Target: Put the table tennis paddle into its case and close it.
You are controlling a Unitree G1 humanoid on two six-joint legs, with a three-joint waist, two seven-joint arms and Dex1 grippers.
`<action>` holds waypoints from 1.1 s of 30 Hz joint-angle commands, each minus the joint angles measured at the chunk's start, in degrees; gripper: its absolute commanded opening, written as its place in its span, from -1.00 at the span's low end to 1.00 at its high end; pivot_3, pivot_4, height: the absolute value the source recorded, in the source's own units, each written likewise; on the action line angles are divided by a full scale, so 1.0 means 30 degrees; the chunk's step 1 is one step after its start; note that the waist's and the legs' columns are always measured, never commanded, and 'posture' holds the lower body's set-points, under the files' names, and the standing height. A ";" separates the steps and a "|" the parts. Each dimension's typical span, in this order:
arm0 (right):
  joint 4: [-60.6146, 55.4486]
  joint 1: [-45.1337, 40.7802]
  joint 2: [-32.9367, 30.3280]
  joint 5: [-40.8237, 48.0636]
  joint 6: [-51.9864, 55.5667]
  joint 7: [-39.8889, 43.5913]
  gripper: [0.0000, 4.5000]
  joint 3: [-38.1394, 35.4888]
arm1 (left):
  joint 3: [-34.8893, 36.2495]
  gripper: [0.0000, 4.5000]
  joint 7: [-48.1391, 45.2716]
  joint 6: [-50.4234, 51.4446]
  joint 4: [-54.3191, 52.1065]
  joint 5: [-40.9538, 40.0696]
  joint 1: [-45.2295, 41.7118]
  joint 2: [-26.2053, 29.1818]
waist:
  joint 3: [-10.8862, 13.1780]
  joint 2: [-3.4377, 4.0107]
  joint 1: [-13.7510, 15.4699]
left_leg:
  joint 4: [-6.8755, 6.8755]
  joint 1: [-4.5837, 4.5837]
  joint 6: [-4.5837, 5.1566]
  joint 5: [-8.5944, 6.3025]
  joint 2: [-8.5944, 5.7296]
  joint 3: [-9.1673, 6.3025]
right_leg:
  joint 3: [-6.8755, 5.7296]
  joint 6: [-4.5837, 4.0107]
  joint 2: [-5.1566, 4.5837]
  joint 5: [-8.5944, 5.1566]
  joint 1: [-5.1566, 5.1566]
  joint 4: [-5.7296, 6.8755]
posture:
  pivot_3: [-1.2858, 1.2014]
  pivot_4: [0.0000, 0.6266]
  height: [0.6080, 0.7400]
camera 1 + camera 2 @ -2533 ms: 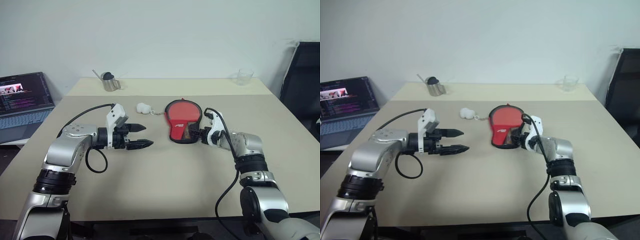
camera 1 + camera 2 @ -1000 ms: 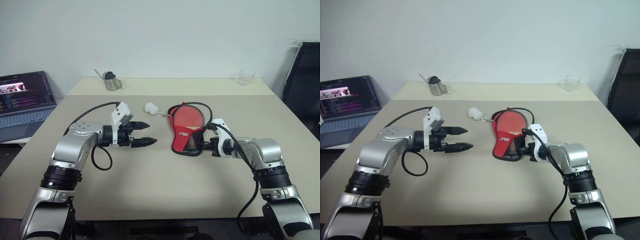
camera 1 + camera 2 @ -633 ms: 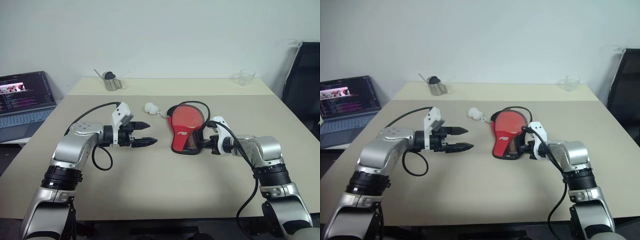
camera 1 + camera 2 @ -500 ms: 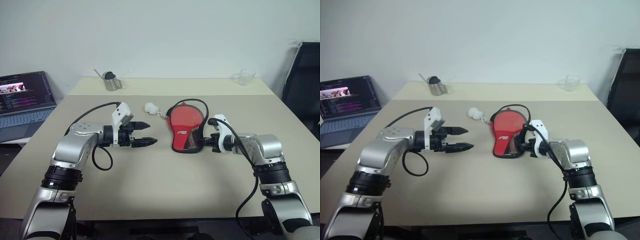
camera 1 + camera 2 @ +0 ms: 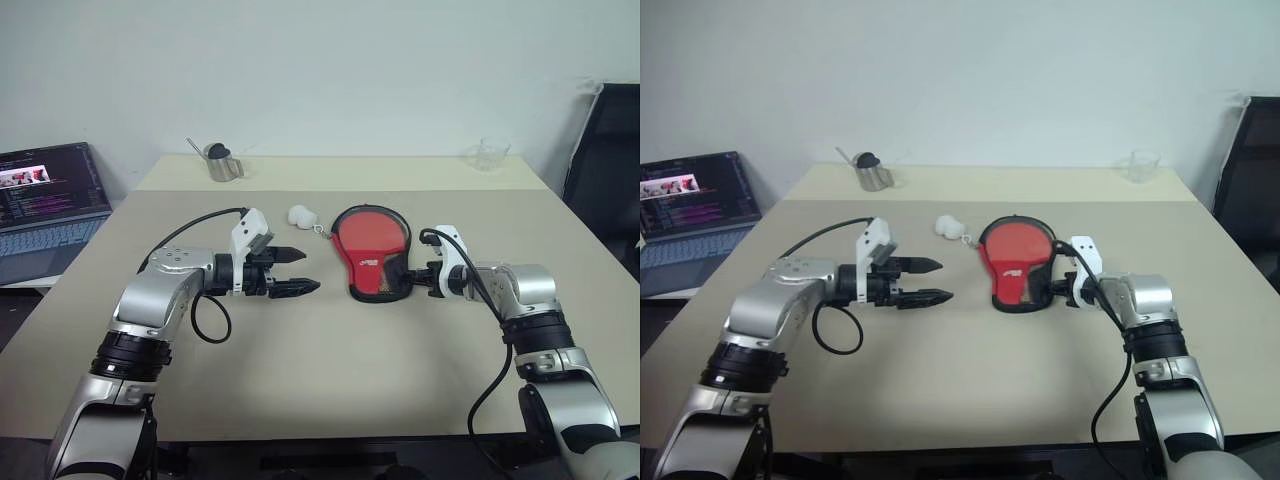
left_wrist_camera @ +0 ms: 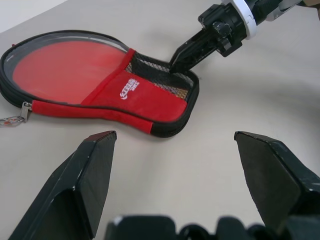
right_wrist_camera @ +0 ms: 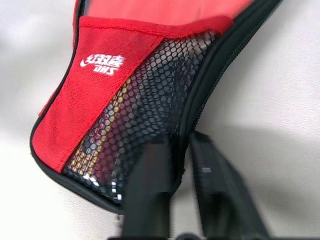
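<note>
Inside the black-and-red fabric case [image 7: 125, 90], the tan-and-red wooden paddle handle [image 7: 117, 120] shows only dimly through black mesh; the case's round end is cut off.

The case [image 7: 107, 95] carries a white logo [image 7: 102, 63] printed on its red fabric panel, beside the black mesh. In the right wrist view the logo shows a row of stylised characters that cannot be made out for certain, and under them the letters "DHS". The same white print shows on the red panel in the left wrist view, where it is too small to read letter by letter. The laptop [image 5: 48, 205] at the table's left has a lit screen with lines of text and a small picture, all too small to read.
</note>
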 commanded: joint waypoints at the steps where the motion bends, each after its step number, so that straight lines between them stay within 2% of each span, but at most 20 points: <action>1: -0.0680 -0.0551 -0.0010 0.0561 0.0417 0.0012 0.04 -0.0987 | 0.0227 0.84 0.0044 -0.0233 -0.0449 0.0076 -0.0186 0.0221 | 0.0000 0.0000 0.0001 | 0.0001 0.0000 0.0000 0.0000 0.0000 -0.0001 | -0.0002 0.0001 0.0000 -0.0001 0.0000 0.0001 | 0.03 -0.52 1.00; 5: -0.0332 -0.0594 0.0318 0.0485 0.0961 -0.0373 0.62 -0.1233 | 0.0195 0.84 0.0089 -0.0227 -0.0441 0.0103 -0.0202 0.0144 | 0.0000 0.0000 -0.0013 | 0.0000 0.0000 0.0000 0.0000 0.0001 -0.0001 | 0.0000 -0.0005 0.0000 0.0002 0.0000 0.0001 | 0.03 -0.52 1.00; 15: 0.1438 -0.0552 0.2370 0.0881 0.1088 -0.1231 0.62 -0.2737 | 0.0131 0.84 0.0197 -0.0128 -0.0600 0.0136 -0.0150 0.0065 | -0.0003 -0.0005 -0.0076 | 0.0004 0.0018 0.0000 0.0000 0.0007 0.0005 | 0.0008 -0.0005 0.0001 0.0003 0.0008 0.0011 | 0.03 -0.52 1.00; 24: 0.1930 -0.0558 0.3106 0.0674 0.0699 -0.1410 0.62 -0.3031 | 0.0140 0.84 0.0264 -0.0064 -0.0820 0.0186 0.0037 0.0057 | -0.0003 -0.0004 -0.0226 | -0.0003 0.0049 0.0000 0.0000 0.0036 0.0012 | 0.0024 -0.0006 0.0008 0.0001 0.0011 0.0026 | 0.03 -0.52 1.00; 27: 0.2154 -0.0525 0.3123 0.0591 0.0502 -0.1536 0.37 -0.3021 | 0.0115 0.84 0.0293 -0.0085 -0.0772 0.0214 0.0016 0.0030 | -0.0003 -0.0005 -0.0238 | 0.0000 0.0052 -0.0001 0.0000 0.0037 0.0016 | 0.0029 -0.0006 0.0007 0.0001 0.0014 0.0026 | 0.03 -0.52 1.00; 31: 0.2342 -0.0428 0.3142 0.0494 0.0275 -0.1641 -0.26 -0.2959 | 0.0078 0.84 0.0306 -0.0119 -0.0686 0.0229 -0.0054 0.0012 | -0.0002 -0.0004 -0.0233 | -0.0002 0.0052 -0.0001 0.0001 0.0035 0.0014 | 0.0026 -0.0004 0.0008 0.0001 0.0014 0.0025 | 0.03 -0.52 1.00; 33: 0.2462 -0.0359 0.3202 0.0417 0.0123 -0.1775 -0.51 -0.2979 | 0.0051 0.84 0.0318 -0.0135 -0.0644 0.0245 -0.0088 -0.0023 | -0.0003 -0.0004 -0.0234 | -0.0004 0.0049 0.0000 0.0001 0.0033 0.0018 | 0.0028 -0.0006 0.0008 0.0002 0.0013 0.0023 | 0.03 -0.52 1.00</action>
